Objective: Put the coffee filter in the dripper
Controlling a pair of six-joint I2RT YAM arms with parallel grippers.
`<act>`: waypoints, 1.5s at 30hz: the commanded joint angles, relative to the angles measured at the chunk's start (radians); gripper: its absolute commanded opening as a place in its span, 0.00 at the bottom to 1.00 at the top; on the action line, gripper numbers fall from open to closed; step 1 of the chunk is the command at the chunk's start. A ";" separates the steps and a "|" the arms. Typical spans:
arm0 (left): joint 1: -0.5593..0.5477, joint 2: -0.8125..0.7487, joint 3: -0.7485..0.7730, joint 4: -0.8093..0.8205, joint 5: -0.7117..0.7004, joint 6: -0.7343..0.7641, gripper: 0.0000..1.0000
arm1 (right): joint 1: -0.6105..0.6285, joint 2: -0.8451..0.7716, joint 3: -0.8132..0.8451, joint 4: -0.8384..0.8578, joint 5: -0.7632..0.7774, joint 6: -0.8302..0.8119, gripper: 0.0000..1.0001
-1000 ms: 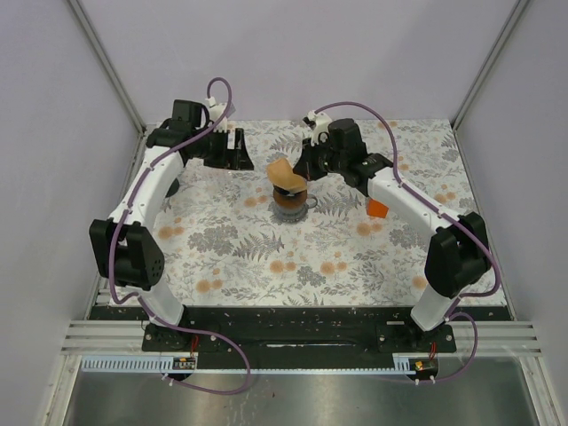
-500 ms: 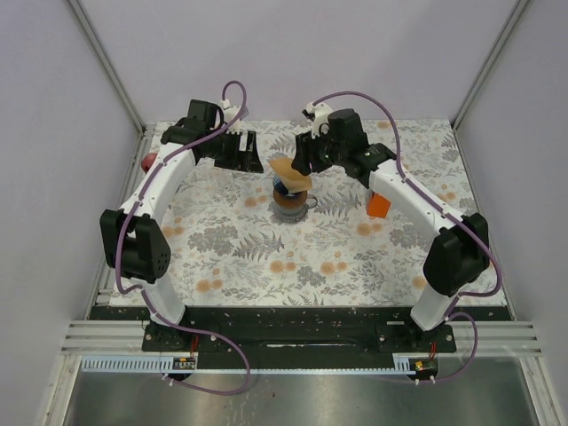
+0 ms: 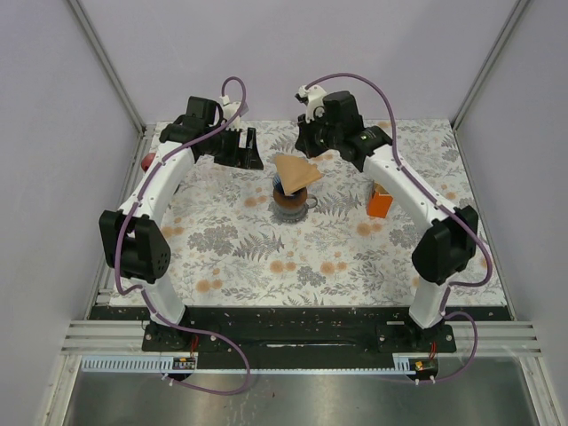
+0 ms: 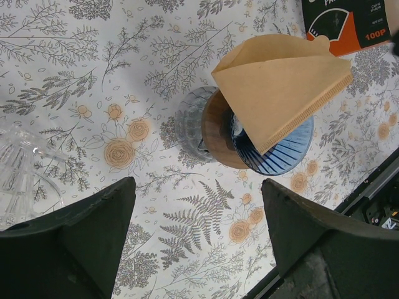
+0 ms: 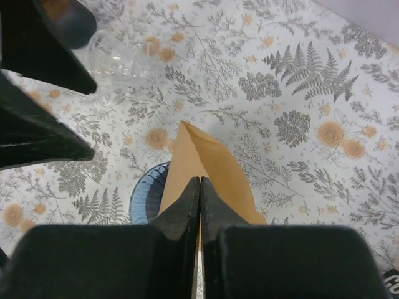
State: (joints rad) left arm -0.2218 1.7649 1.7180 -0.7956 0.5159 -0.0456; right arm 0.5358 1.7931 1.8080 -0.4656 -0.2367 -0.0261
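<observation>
Lilac walls [image 3: 293, 53], floral tablecloth [image 3: 231, 257] (ferns, roses)

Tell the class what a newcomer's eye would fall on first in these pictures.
The tan coffee filter, below the closed right gripper, tilts over the blue dripper in the middle of the table. The left gripper hangs open beside it, and an orange box stands to the right.

Filter [image 3: 297, 170] overhangs dripper [image 3: 288, 207] mouth; orange box [image 3: 380, 203] at right.

can see only a corner of the orange-and-black printed box [image 4: 346, 25], cropped at top, and part of the clear glass vessel [image 4: 25, 168]. barely glimpse the blue ribbed dripper [image 5: 144, 194] behind the tan paper cone filter [image 5: 209, 165].
</observation>
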 commanded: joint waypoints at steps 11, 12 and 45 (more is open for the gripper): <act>0.004 -0.018 0.014 0.012 0.016 -0.002 0.86 | -0.048 0.203 0.257 -0.169 0.066 -0.008 0.00; 0.002 -0.018 0.014 0.012 0.015 -0.002 0.86 | -0.049 0.206 0.260 -0.177 0.056 -0.012 0.00; 0.002 -0.002 0.006 0.041 0.045 -0.066 0.86 | 0.099 0.357 0.339 -0.467 0.062 -0.092 0.00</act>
State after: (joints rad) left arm -0.2214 1.7649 1.7180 -0.8013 0.5217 -0.0658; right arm 0.6102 2.1395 2.0892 -0.9211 -0.2466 -0.0994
